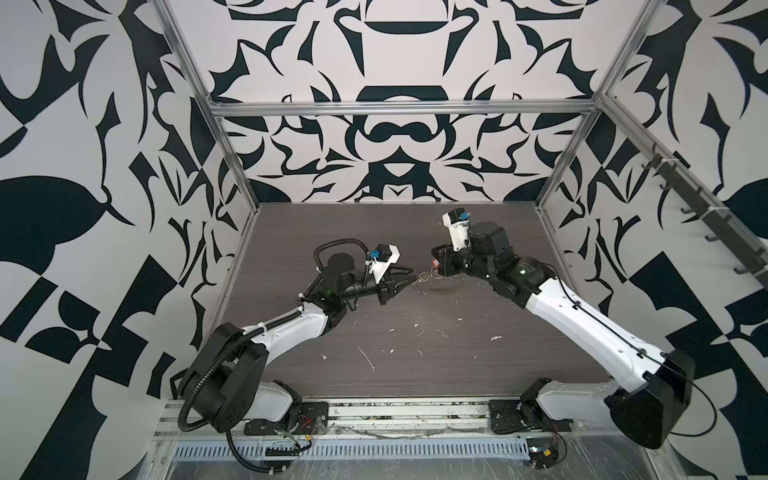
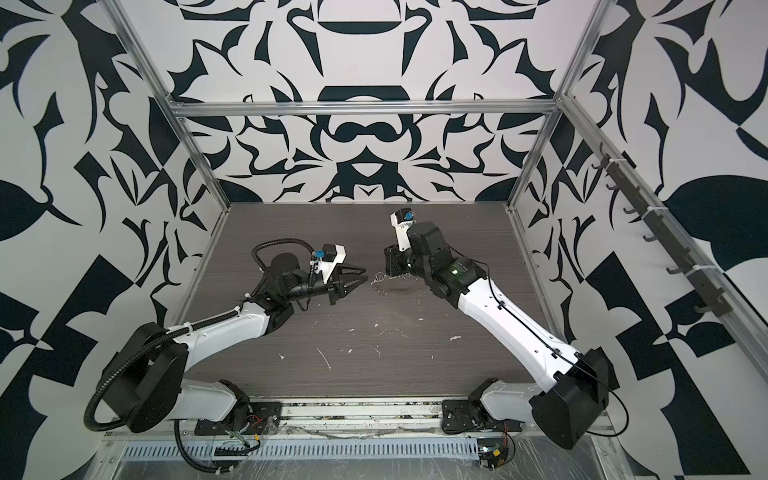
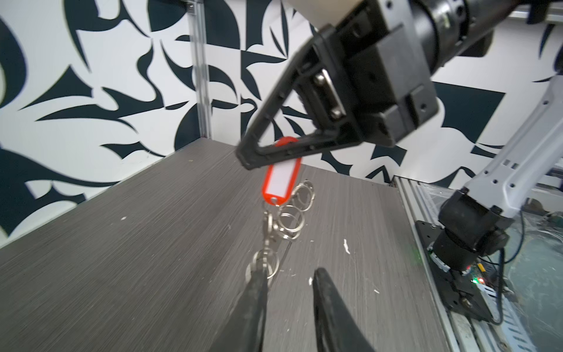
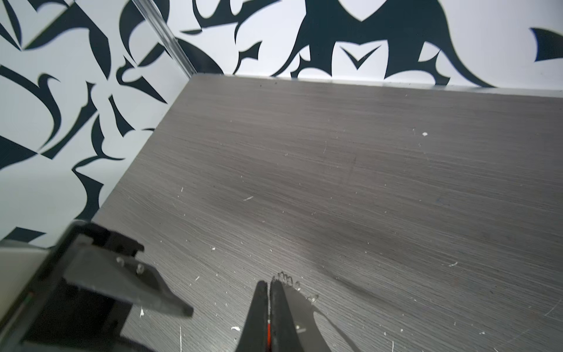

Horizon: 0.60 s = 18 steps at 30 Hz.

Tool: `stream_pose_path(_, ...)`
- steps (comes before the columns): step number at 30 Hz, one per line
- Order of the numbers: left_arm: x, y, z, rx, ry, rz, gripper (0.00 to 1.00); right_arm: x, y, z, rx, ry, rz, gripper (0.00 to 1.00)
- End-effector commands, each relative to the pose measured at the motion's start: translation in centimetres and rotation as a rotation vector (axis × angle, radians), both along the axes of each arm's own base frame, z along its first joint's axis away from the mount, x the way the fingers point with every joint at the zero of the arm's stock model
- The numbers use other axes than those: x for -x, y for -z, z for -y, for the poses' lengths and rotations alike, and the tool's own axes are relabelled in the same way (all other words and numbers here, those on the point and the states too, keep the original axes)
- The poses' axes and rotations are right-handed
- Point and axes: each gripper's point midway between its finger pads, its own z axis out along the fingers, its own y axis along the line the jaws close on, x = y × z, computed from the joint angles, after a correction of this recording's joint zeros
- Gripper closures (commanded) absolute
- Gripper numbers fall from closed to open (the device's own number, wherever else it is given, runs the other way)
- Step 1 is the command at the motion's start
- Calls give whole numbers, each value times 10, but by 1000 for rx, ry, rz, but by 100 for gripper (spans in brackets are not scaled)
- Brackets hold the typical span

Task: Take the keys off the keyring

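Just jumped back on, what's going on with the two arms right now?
The right gripper is shut on the red tag and holds it up, so the silvery bunch dangles below it, seemingly clear of the table. The left gripper sits at the lowest ring with its jaws apart. One finger overlaps the ring, but no grip shows. No loose key lies on the table.

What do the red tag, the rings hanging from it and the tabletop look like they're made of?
The tag: glossy red plastic, probably, with a white paper-like label. The rings: bright silvery metal, wire-thin coils with glints. The tabletop: matte grey wood-grain, likely laminate; scuffed with white flecks.
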Motion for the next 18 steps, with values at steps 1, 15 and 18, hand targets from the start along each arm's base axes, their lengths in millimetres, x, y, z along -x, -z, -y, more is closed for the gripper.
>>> stream_pose_path(1,6,-21,11,42,32,60,71,-3,-39,3,-84,30,98,100)
stream_pose_path(15,2,-11,21,-7,22,104,93,4,-57,4,-151,29,120,100)
stream_pose_path(18,-10,-3,21,-51,-34,131,100,6,-59,3,-159,23,123,100)
